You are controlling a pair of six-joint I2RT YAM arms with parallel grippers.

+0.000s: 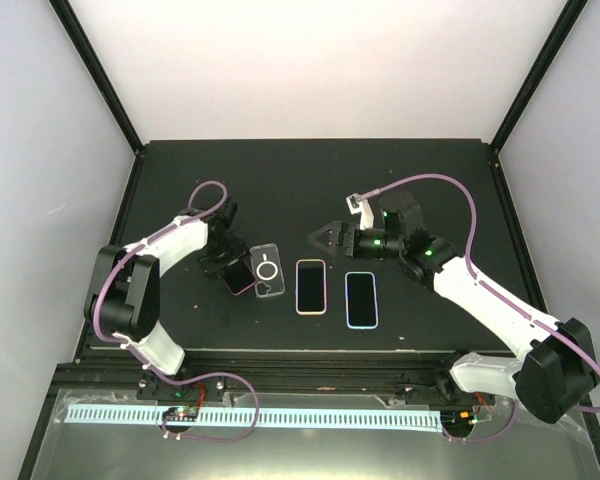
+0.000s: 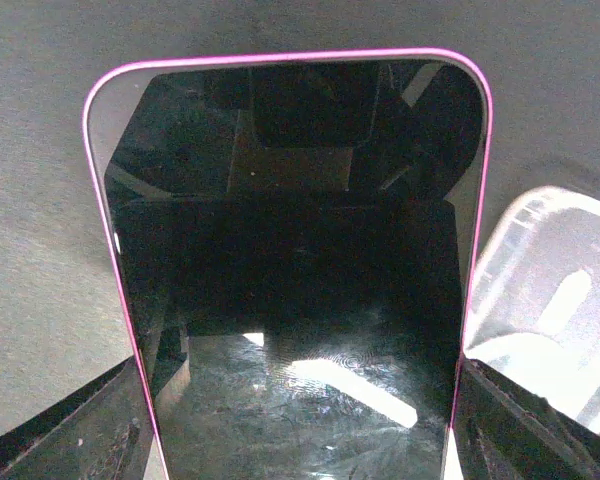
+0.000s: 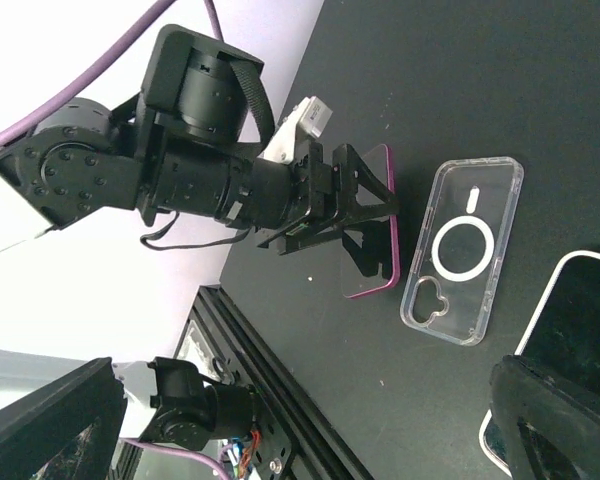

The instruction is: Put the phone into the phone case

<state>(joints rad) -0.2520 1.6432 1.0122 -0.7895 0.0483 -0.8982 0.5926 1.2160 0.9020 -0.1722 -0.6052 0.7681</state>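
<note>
While I am viewing from above, my left end effector [image 1: 234,270] is clasping the magenta-edged phone [image 2: 290,250] by its long edges, low at the surface [image 1: 420,180] and just left of the clear phone case [image 1: 267,272]. My right end effector [image 1: 325,238] is hovering wide open, just far of a second phone [image 1: 311,286] and a third phone [image 1: 361,299].

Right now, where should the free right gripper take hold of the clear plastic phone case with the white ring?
Probably the rim of its right long side, pinched from above. The clear plastic phone case lies flat, and the magenta-edged phone held in the left gripper crowds its left edge, so the right side is the open approach.
</note>
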